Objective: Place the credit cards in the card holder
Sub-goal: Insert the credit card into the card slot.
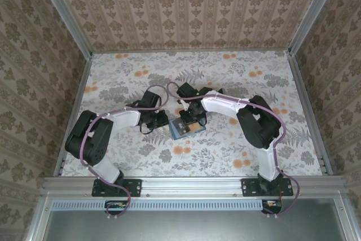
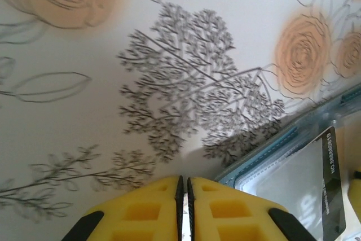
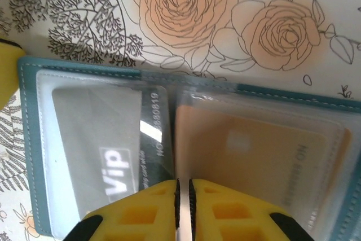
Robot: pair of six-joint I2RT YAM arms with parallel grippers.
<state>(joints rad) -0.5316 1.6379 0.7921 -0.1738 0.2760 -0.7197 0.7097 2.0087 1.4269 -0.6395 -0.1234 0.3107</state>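
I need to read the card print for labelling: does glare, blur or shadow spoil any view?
Right wrist: clear sleeves of the card holder haze the print, and a glare streak crosses the grey Vip card; text on the tan card is faint. Left wrist: the holder's corner is soft, with a shadow on the tablecloth beside it. Top external: even light, print too small.

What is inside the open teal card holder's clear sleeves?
A grey rectangular "Vip" card lies in one sleeve, a tan card in the other. The yellow right gripper hides the lower middle.
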